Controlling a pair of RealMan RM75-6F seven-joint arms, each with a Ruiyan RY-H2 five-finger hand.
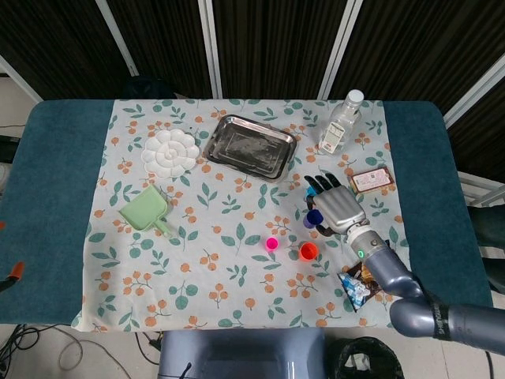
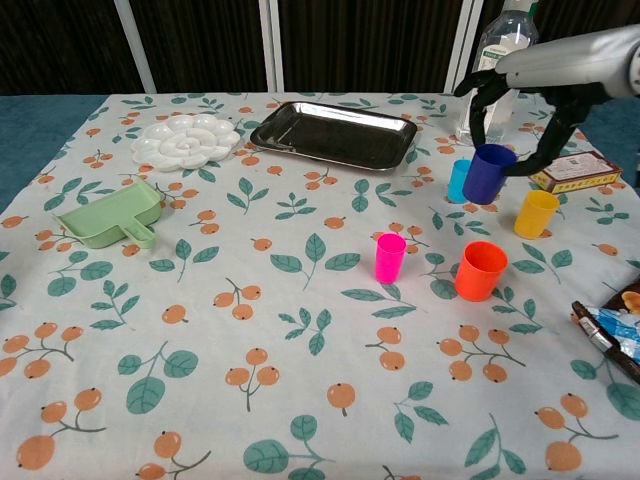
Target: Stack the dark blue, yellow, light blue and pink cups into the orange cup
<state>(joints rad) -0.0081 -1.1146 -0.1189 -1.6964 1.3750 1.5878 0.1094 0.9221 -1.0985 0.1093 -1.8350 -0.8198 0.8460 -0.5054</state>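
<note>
My right hand (image 2: 540, 75) grips the dark blue cup (image 2: 488, 173) and holds it lifted above the table, tilted slightly. Below and beside it stand the light blue cup (image 2: 458, 181) and the yellow cup (image 2: 536, 213). Nearer the front, the orange cup (image 2: 481, 270) stands upright and empty, with the pink cup (image 2: 390, 257) to its left. In the head view the right hand (image 1: 339, 207) covers the yellow and light blue cups; the dark blue cup (image 1: 313, 218), the pink cup (image 1: 271, 244) and the orange cup (image 1: 308, 251) show. My left hand appears only at the far left edge of the head view.
A steel tray (image 2: 333, 133), a white palette (image 2: 187, 140) and a green dustpan (image 2: 110, 220) lie to the left and back. A clear bottle (image 2: 500, 60) stands behind the hand, a small box (image 2: 583, 172) to its right. Snack packets (image 2: 615, 335) lie at the right edge.
</note>
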